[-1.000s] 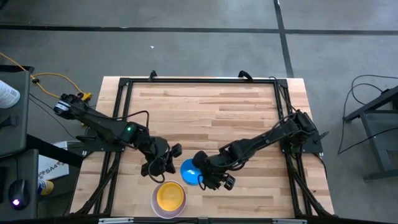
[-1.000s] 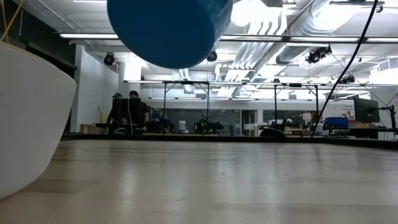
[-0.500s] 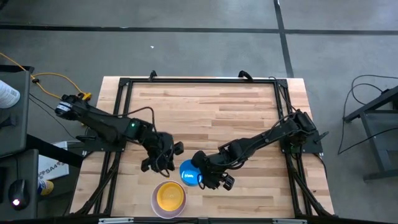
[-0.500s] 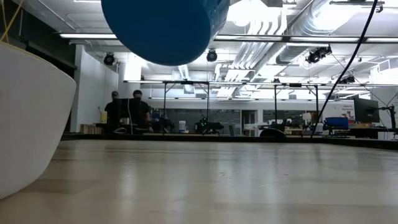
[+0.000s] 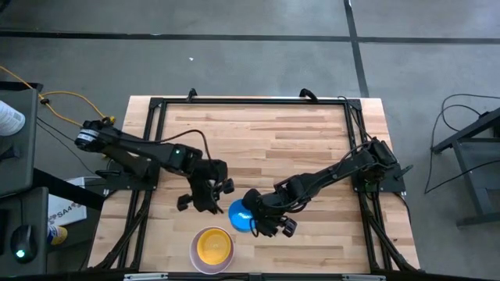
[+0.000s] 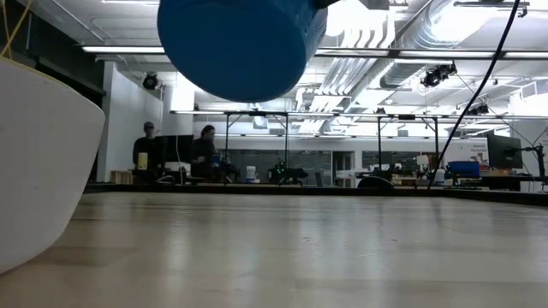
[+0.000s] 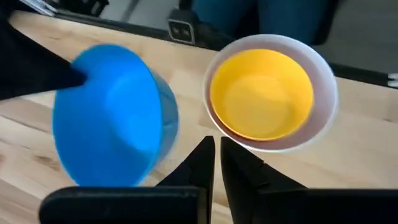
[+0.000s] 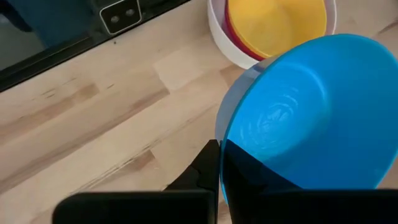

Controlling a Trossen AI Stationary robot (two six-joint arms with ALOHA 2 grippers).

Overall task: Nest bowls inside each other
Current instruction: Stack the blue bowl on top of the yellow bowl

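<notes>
Near the table's front edge, the yellow bowl point(image 5: 213, 245) sits nested in the white bowl point(image 5: 196, 258). Right gripper point(image 5: 251, 221), fingers clamped on the blue bowl point(image 5: 239, 215), holds it aloft, not yet stacked; left gripper point(image 5: 205, 204) hovers beside, fingers together, empty.

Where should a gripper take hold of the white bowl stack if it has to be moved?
By the rim of the white bowl, from above, one finger outside the wall and one in the gap inside. The yellow bowl and a red one sit nested in it, so the centre is filled; only the white rim stands out. Probably best on the side away from the blue bowl, which the right gripper holds.
</notes>
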